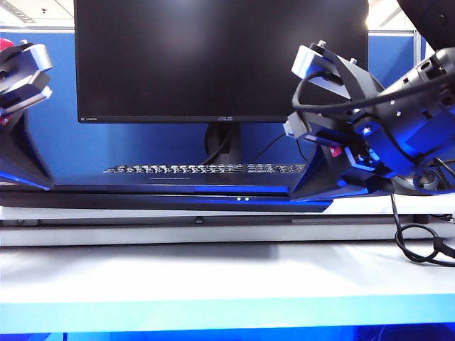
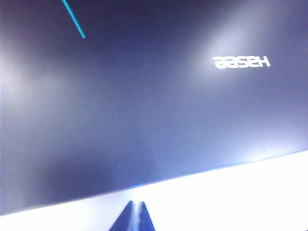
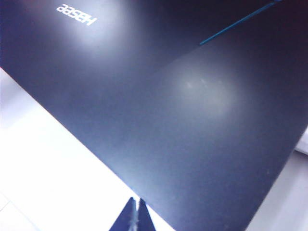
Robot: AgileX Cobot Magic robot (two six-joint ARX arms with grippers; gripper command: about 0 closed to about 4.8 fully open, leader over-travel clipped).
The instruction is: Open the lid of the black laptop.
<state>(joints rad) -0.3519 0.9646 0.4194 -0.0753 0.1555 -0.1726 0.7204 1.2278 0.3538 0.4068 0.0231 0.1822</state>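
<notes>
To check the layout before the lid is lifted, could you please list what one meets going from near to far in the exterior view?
White table → closed black laptop, with the left gripper and right gripper at its ends → keyboard → monitor.

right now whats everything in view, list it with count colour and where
black laptop: one, black with blue sheen, flat on the table's front middle
lid: one, dark, closed, white Hasee logo on top
monitor: one, black, on a stand behind the laptop
keyboard: one, black, between monitor and laptop
cable: one, black, looped on the table at right
table: one, white, across the foreground
left gripper: one, dark, fingers together, by the lid's left front edge
right gripper: one, dark, fingers together, at the lid's right front edge
</notes>
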